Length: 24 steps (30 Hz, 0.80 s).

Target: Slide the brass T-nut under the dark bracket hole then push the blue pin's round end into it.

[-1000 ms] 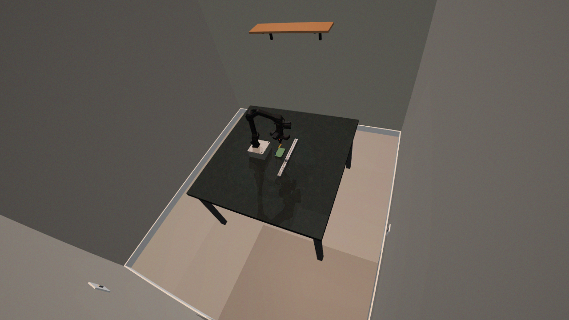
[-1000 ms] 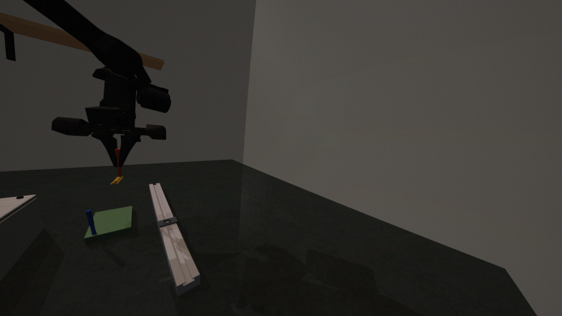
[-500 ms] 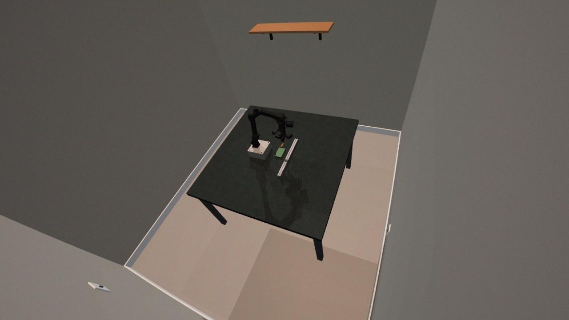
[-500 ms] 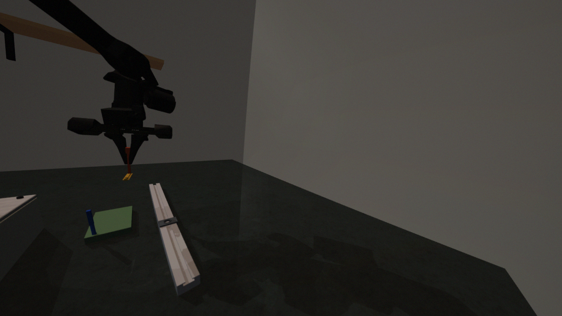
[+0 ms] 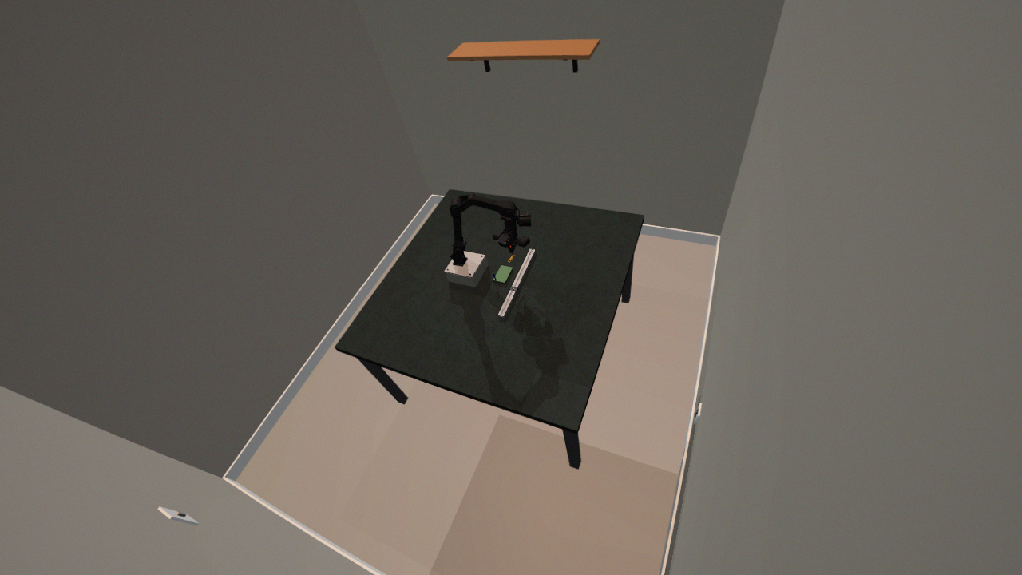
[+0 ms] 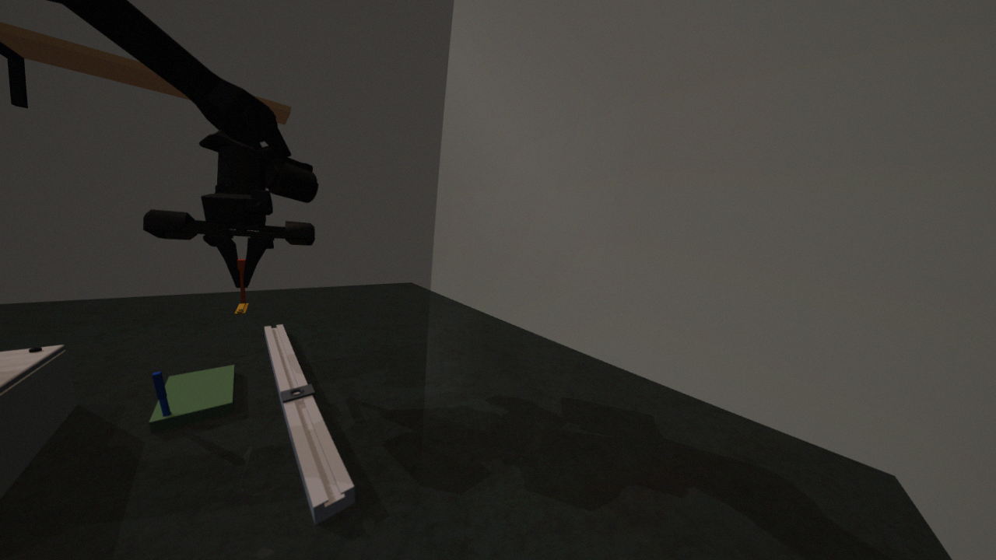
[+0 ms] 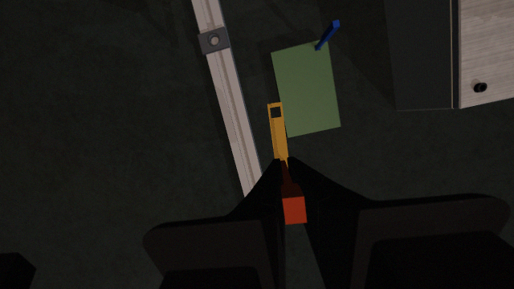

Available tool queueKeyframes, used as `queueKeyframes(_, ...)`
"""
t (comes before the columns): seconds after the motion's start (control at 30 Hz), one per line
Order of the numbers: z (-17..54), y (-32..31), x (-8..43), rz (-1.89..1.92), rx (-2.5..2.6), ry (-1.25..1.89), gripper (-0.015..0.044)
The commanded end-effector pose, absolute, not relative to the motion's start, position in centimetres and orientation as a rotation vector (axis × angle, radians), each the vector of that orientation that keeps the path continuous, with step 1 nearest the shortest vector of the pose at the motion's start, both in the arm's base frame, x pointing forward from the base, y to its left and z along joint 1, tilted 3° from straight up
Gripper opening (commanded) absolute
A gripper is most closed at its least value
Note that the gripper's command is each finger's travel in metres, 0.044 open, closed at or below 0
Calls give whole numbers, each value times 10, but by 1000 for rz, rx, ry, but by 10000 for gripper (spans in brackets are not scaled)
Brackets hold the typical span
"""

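My gripper [image 5: 511, 250] [image 6: 241, 284] [image 7: 283, 164] is shut on the orange handle [image 6: 242, 292] [image 7: 294, 209], which stands upright between the fingertips. The brass T-nut [image 5: 511, 258] [image 6: 240, 307] [image 7: 280, 136] hangs below the fingers in the air, near the far end of the aluminum rail [image 5: 508, 300] [image 6: 321, 453] [image 7: 232, 100]. In the wrist view it shows between the rail and the tray. The dark bracket [image 5: 513, 288] [image 6: 297, 393] [image 7: 214, 40] sits across the rail with its hole showing. The blue pin [image 6: 160, 393] [image 7: 328, 35] stands at a corner of the green tray [image 5: 503, 273] [image 6: 201, 390] [image 7: 309, 92].
The arm's pale base block [image 5: 465, 266] [image 6: 27, 362] [image 7: 487, 48] stands beside the tray, on the side away from the rail. All stand on the dark table [image 5: 429, 321] [image 6: 557, 418] [image 7: 100, 120]. An orange shelf [image 5: 524, 49] [image 6: 90, 62] hangs on the back wall.
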<state>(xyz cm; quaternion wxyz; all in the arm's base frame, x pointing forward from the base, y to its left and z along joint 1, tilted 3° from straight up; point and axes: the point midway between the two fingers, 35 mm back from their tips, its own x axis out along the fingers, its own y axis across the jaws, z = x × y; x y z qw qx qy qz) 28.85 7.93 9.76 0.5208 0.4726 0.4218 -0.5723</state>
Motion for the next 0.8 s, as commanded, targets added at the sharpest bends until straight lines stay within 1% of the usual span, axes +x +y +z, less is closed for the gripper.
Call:
queueKeyframes(0.0, 100, 85, 294, -1363, 1142, 1009, -150)
queueKeyframes(0.77, 100, 116, 315, -1327, 1121, 1027, -150)
